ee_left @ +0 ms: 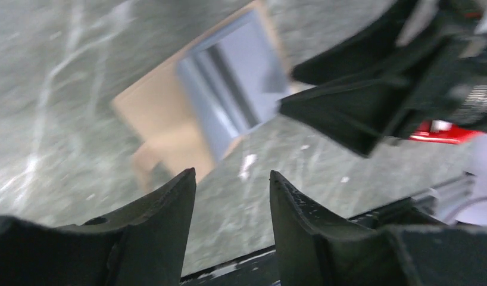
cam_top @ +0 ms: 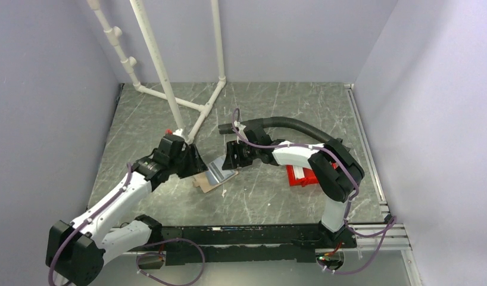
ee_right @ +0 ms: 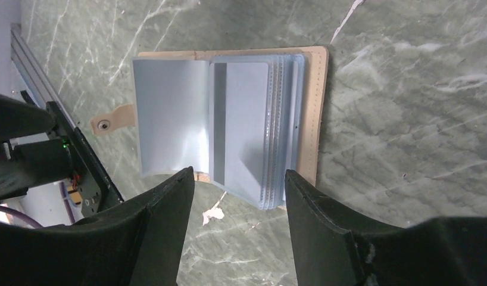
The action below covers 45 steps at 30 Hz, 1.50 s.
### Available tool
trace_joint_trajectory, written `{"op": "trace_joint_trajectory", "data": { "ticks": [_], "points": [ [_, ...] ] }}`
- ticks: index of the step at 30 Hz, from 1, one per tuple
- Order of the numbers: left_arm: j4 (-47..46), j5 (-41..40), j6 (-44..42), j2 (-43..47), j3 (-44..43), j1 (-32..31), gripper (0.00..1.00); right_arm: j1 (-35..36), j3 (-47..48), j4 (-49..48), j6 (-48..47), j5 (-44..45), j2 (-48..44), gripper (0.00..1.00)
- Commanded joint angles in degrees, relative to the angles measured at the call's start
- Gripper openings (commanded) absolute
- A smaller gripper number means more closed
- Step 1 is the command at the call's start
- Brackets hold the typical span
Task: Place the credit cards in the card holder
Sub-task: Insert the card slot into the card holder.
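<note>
The tan card holder (cam_top: 204, 183) lies open on the table between my two grippers, with its shiny clear pockets facing up. In the right wrist view its tan cover (ee_right: 312, 119) frames the pockets, and the snap tab (ee_right: 104, 124) sticks out to the left. A pale credit card (ee_right: 244, 131) with a grey stripe sits inside one pocket. My right gripper (ee_right: 238, 173) is open and empty just above the holder's edge. My left gripper (ee_left: 232, 176) is open and empty beside the holder (ee_left: 158, 119), not touching it. No loose cards show on the table.
A red plastic bin (cam_top: 302, 177) with something white in it stands to the right, beside the right arm. White pipe framing (cam_top: 169, 89) rises at the back left. A black rail (cam_top: 241, 235) runs along the near edge. Purple walls enclose the table.
</note>
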State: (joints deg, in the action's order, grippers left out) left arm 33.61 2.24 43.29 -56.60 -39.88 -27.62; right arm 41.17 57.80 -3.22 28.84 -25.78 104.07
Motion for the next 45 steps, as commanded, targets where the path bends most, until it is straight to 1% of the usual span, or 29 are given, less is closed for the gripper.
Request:
{"op": "trace_joint_trajectory", "data": {
  "ticks": [1,2,4,6,8,12,16,19,21,23,26,27,28,30,31,33,34,35,37,39,42,44,45],
  "points": [
    [-16.2,13.6,-1.8,-5.0,-1.9,0.0,0.51,0.0,2.6,-0.6,-0.9,-0.5,0.9,0.60],
    [-17.6,14.5,-1.1,-8.3,-1.9,0.0,0.45,0.0,2.7,-1.0,-0.3,-0.9,1.1,0.59],
    [-17.5,12.7,0.0,-13.2,-1.9,0.0,0.33,0.0,2.9,-1.4,0.3,-1.3,1.5,0.59],
    [-14.6,9.6,1.0,-17.3,-1.7,0.1,0.28,0.0,3.2,-1.2,0.5,-2.0,1.8,0.58],
    [-12.9,7.3,1.1,-19.2,-0.9,0.1,0.22,0.0,3.1,-1.3,0.5,-2.4,1.9,0.57],
    [-11.7,2.8,4.2,-16.0,3.9,0.1,0.15,0.0,3.1,-1.0,-0.1,-3.7,2.3,0.54],
    [-12.8,1.5,7.0,-13.0,9.0,0.1,0.09,1.4,3.6,-1.1,-1.0,-5.7,2.6,0.49],
    [-14.4,1.2,7.7,-13.9,11.4,0.1,0.03,4.3,5.5,1.1,-2.8,-4.4,2.1,0.48],
    [-15.6,1.1,8.0,-15.8,12.0,0.1,0.00,6.1,5.9,-0.9,-1.7,-5.9,1.5,0.48],
    [-17.4,1.6,8.4,-17.6,12.5,0.1,0.00,7.3,6.0,-5.7,1.5,-9.9,1.6,0.49],
    [-17.9,1.4,8.7,-18.2,12.6,0.1,0.00,7.7,4.2,-22.8,13.6,-21.8,4.1,0.50],
    [-17.0,0.9,8.7,-17.6,12.4,0.1,0.00,7.6,4.1,-25.0,15.5,-23.3,4.6,0.50],
    [-15.6,0.3,8.7,-16.3,12.0,0.1,0.00,7.2,4.0,-24.0,15.0,-22.2,4.3,0.51],
    [-13.1,-0.9,8.3,-13.1,11.9,0.1,0.01,7.0,3.9,-19.5,11.2,-18.6,2.5,0.56],
    [-12.0,-1.5,8.3,-11.3,12.0,0.1,0.04,6.9,3.7,-18.5,10.3,-17.9,2.0,0.58],
    [-9.5,-2.1,8.6,-7.6,12.5,0.1,0.11,6.9,5.0,-18.1,10.1,-20.1,2.7,0.59],
    [-8.0,-2.1,8.9,-6.1,12.5,0.1,0.13,6.7,6.1,-15.5,8.9,-20.3,2.6,0.59],
    [-6.2,-2.1,9.1,-4.4,12.2,0.1,0.13,6.4,6.4,-12.4,6.9,-18.4,1.7,0.59],
    [-2.2,-4.3,9.6,-1.1,11.4,0.1,0.14,5.6,5.8,-6.8,3.2,-12.3,-0.8,0.63],
    [1.9,-5.1,9.9,3.2,10.3,0.2,0.20,4.0,6.3,-2.6,0.4,-8.3,-1.6,0.66],
    [5.8,-5.6,9.3,8.1,8.1,0.2,0.32,1.6,9.0,2.8,-1.4,-7.3,0.8,0.67],
    [3.6,-4.3,7.5,9.0,6.8,0.3,0.41,1.3,9.9,3.0,-2.1,-6.6,2.1,0.68],
    [0.3,-3.1,5.8,8.3,6.2,0.5,0.44,1.3,10.3,3.0,-2.1,-5.8,2.8,0.68]
  ]
}}
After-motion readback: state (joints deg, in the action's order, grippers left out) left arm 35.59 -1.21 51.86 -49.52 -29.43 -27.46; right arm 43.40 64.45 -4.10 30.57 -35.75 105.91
